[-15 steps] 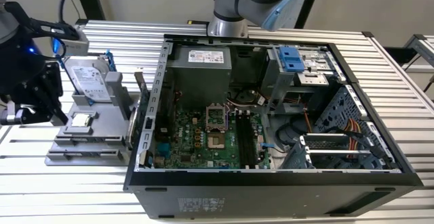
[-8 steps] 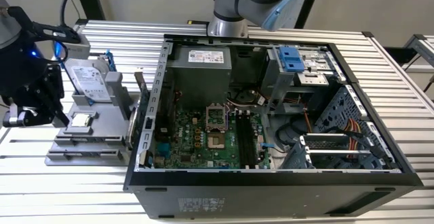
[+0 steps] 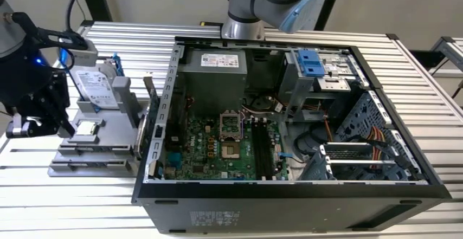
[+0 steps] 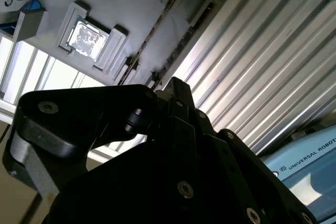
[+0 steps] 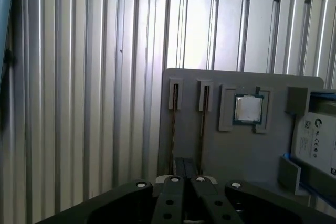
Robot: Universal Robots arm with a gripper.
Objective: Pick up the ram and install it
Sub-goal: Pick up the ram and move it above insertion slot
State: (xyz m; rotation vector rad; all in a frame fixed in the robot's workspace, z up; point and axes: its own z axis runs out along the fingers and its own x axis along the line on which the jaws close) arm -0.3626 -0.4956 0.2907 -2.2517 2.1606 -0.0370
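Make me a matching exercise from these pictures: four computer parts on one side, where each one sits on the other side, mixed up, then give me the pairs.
Things:
1. ram sticks
2. CPU chip
3. hard drive
4. motherboard

Places:
A. inside the open computer case
B. in a square recess of the grey fixture
C. on edge in the fixture's narrow slots
D. in a blue frame at the fixture's end

Pairs: 1-C, 2-B, 3-D, 4-A

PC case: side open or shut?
Open. In the exterior view the computer case lies with its side panel off, and the motherboard is exposed from above.
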